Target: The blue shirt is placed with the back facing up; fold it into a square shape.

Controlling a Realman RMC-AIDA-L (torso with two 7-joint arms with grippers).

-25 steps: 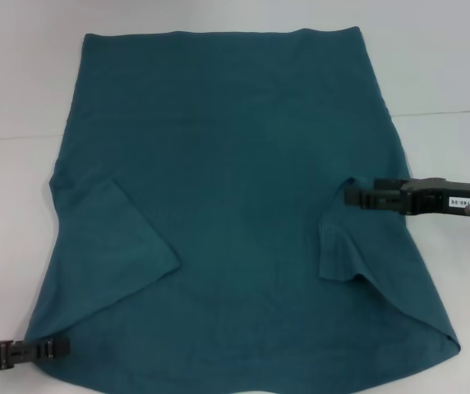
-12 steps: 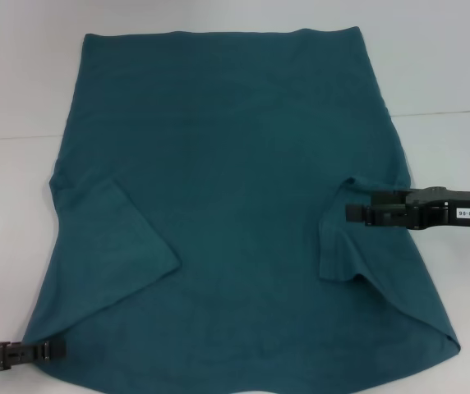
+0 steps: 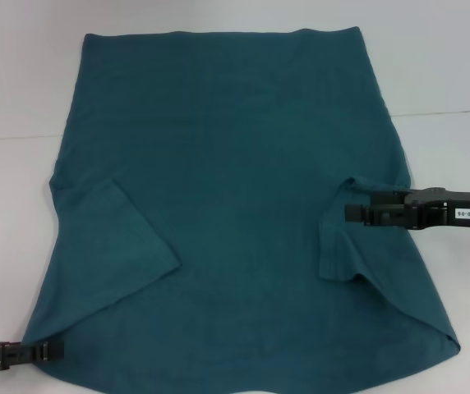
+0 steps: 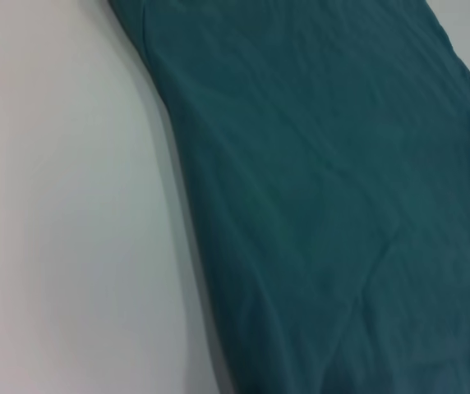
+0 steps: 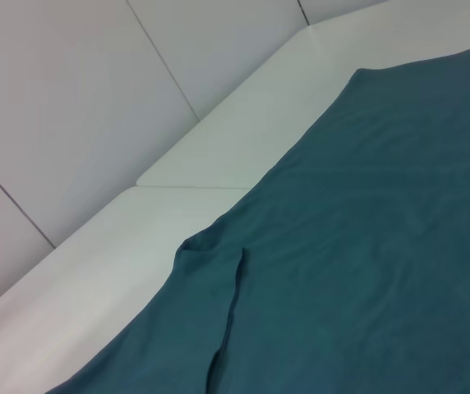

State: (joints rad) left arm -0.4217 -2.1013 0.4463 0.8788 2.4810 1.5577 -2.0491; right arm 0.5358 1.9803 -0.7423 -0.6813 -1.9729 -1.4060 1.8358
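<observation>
The blue shirt (image 3: 235,164) lies flat and plain side up on the white table (image 3: 9,213), filling most of the head view. Both sleeves are folded inward onto the body, the left sleeve (image 3: 116,238) and the right sleeve (image 3: 338,246). My right gripper (image 3: 350,213) reaches in from the right, low over the top of the folded right sleeve. My left gripper (image 3: 58,350) sits at the shirt's near left corner, at the cloth's edge. The left wrist view shows the shirt (image 4: 325,189) beside bare table. In the right wrist view, the shirt (image 5: 366,246) shows a folded sleeve (image 5: 206,287).
White table surrounds the shirt on the left, right and far sides. A seam line (image 3: 449,112) crosses the tabletop behind the shirt's middle. Pale wall panels (image 5: 71,98) stand beyond the table edge in the right wrist view.
My right gripper has come nearer along the shirt's right side, over the folded sleeve. My left gripper has drawn back slightly to the left. The shirt's shape looks the same.
</observation>
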